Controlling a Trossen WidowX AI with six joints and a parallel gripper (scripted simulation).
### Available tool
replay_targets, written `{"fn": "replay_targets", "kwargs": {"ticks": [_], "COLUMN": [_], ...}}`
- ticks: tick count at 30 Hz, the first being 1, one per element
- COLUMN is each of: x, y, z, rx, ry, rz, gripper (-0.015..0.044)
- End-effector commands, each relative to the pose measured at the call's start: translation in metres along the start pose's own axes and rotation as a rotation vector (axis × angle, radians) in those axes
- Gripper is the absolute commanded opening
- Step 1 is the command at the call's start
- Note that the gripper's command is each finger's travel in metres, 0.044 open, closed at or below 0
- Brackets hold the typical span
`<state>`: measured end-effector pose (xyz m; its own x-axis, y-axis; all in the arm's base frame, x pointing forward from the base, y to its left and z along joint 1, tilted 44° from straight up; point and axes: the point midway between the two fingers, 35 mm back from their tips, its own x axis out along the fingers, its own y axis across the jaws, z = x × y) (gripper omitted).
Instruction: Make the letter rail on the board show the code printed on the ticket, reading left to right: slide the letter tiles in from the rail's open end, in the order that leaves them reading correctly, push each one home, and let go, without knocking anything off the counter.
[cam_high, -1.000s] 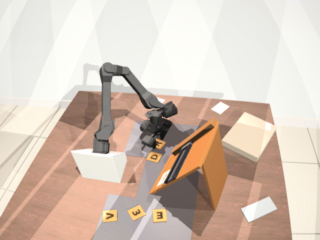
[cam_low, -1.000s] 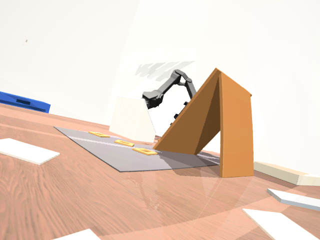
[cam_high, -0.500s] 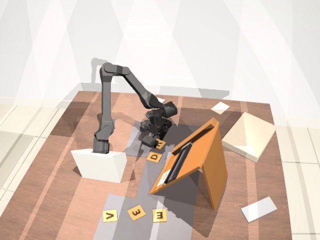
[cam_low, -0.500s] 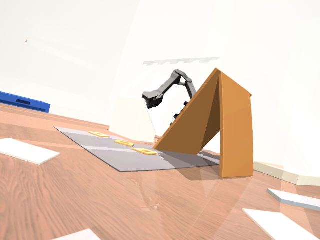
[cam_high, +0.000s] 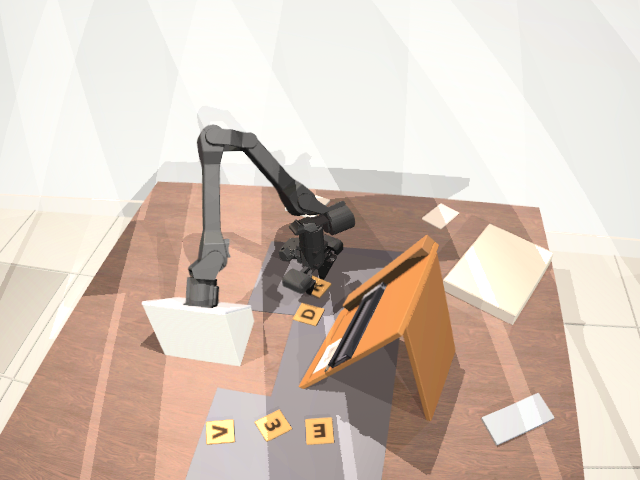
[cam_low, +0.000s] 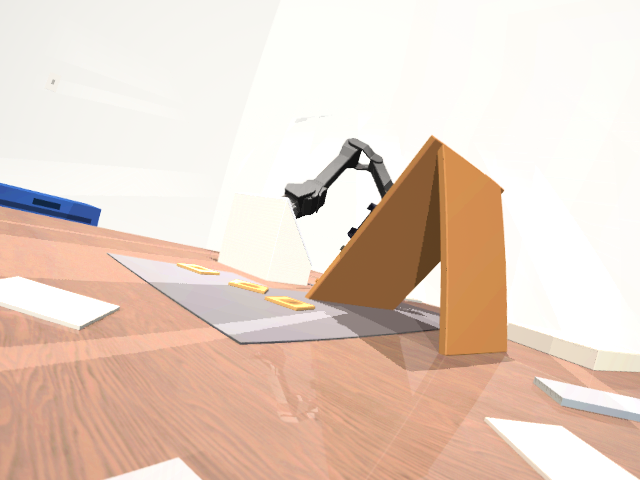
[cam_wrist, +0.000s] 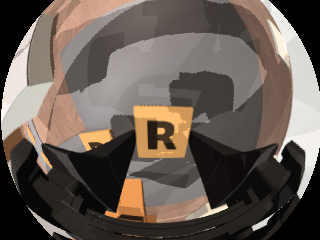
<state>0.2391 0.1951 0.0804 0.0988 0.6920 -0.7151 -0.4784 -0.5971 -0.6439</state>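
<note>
My gripper (cam_high: 314, 279) (cam_wrist: 162, 134) is shut on the R tile (cam_high: 321, 287) (cam_wrist: 171, 116), low over the grey mat at the back; its letter is upright in the wrist view. The D tile (cam_high: 308, 314) (cam_wrist: 95, 136) lies close beside it, toward the board. Tiles marked V (cam_high: 220, 431), 3 (cam_high: 272, 424) and E (cam_high: 319, 430) lie in the front. The orange board (cam_high: 395, 304) (cam_low: 382, 263) leans like an easel, carrying a dark rail (cam_high: 359, 325); no tile shows in it. A white ticket (cam_high: 328, 356) is at the board's lower edge, its code unreadable.
The white arm base (cam_high: 201, 333) (cam_low: 253, 240) stands left of the board. A thick cream block (cam_high: 496, 273) lies behind it to the right, a pale slab (cam_high: 516, 418) at front right, and a small card (cam_high: 440, 215) at the back. The grey mat (cam_high: 237, 408) (cam_low: 206, 310) runs under the board.
</note>
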Motion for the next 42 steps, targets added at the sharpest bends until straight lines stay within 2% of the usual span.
{"fn": "replay_targets", "kwargs": {"ticks": [1,42], "x": [-0.003,-0.022], "y": [0.0,0.002], "z": [0.0,0.0], "rx": [-0.002,-0.002], "ry": [0.0,0.002], "rz": [-0.003,-0.001], "gripper": [0.0,0.0]}}
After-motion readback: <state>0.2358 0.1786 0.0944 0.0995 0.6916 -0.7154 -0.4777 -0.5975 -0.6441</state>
